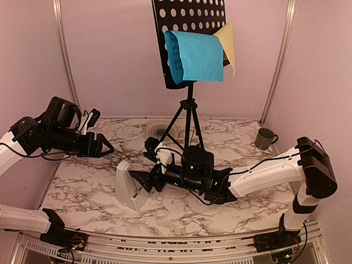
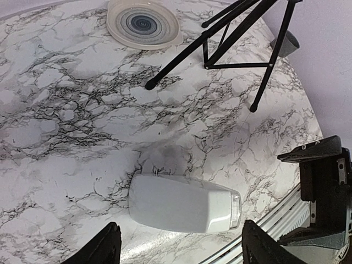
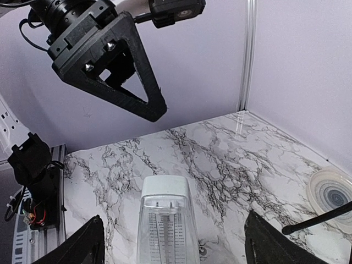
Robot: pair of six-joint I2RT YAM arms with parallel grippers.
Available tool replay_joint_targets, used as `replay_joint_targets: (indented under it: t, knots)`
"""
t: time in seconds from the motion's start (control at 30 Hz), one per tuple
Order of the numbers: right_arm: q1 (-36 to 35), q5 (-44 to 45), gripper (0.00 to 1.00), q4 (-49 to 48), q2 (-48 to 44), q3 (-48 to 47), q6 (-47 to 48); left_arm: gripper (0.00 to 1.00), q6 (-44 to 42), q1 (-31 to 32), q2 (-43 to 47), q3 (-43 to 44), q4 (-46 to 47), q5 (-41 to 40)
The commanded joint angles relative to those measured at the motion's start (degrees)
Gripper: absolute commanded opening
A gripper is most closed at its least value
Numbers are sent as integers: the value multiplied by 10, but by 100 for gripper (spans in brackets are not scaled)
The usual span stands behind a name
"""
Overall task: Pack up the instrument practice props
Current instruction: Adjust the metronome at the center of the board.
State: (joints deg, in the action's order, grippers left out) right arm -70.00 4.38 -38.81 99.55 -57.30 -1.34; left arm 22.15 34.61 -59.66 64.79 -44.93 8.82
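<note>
On the marble table (image 1: 82, 192), white metronome (image 1: 129, 190) between wide-spread right gripper (image 1: 137, 179) fingers, left gripper (image 1: 104, 146) raised, wide, empty, blue page (image 1: 195, 58) print unreadable, mug (image 1: 265, 138) contents hidden.

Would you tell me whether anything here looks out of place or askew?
The white metronome stands upright. On the music stand, the blue page sags, curled, and the yellow page hangs past the right edge.

white metronome (image 1: 131, 190) upright; blue page (image 1: 195, 56), yellow page (image 1: 228, 41) on black stand (image 1: 190, 17)
</note>
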Motion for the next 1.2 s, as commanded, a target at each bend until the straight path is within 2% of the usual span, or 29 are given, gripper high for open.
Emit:
replay_joint_targets:
  t: [0.0,0.37,0.57,0.7,0.9,1.17]
  knots:
    - [8,-19,82,35,-21,-33,-25,75,14,-6,32,3,24,-12]
    - [22,-55,77,82,-29,-65,-76,72,33,-7,103,-42,82,2]
    - [38,-67,77,96,-42,-64,-97,90,8,-6,110,-63,90,58]
    - [43,-55,79,109,-62,-56,-98,95,15,4,110,-73,87,66]
    - [53,-38,81,122,-90,-26,-98,99,25,79,109,-79,84,-14]
    - [54,-43,82,128,-92,17,-83,100,59,131,119,-116,84,-74]
